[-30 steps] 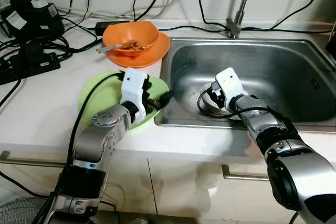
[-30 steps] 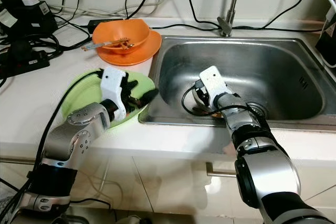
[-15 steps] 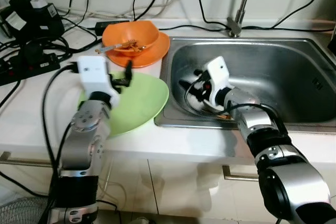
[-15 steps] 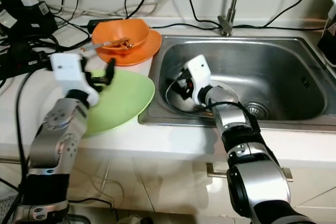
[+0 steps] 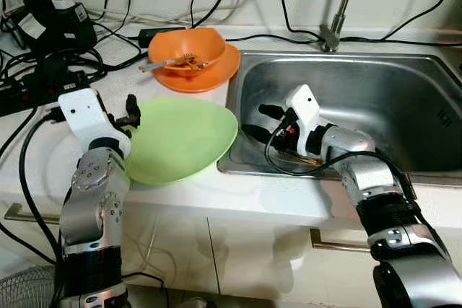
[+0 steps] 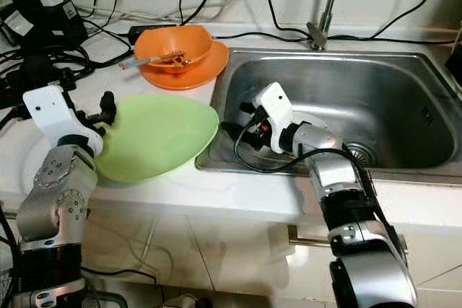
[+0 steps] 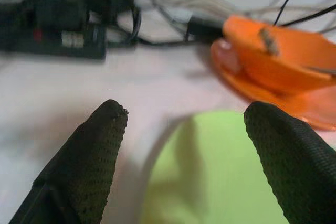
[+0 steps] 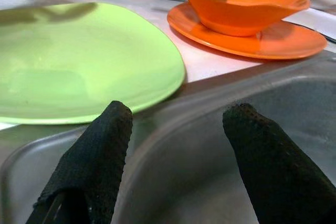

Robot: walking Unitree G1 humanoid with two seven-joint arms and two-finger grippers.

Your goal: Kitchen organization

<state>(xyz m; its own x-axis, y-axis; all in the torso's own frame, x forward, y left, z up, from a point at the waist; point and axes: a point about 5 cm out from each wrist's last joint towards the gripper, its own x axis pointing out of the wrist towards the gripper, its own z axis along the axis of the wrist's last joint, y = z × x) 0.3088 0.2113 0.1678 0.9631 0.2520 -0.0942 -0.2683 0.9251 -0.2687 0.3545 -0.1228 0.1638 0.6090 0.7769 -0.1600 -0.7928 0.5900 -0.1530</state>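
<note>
Reading both wrist views, I judge the green plate, lying flat on the bench and overlapping the sink rim, sits between my wide, empty end effectors, left end effector nearer than right end effector inside the sink.

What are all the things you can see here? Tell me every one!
Green plate: one, on the counter beside the sink.
Orange bowl: one, on the orange plate, cutlery inside.
Orange plate: one, on the counter behind the green plate.
Sink: one, steel, set in the counter.
Tap: one, steel, behind the sink.
Cables: many, black, at the counter's back left.
Left gripper: jaws open, at the green plate's edge.
Right gripper: jaws open, inside the sink.
</note>
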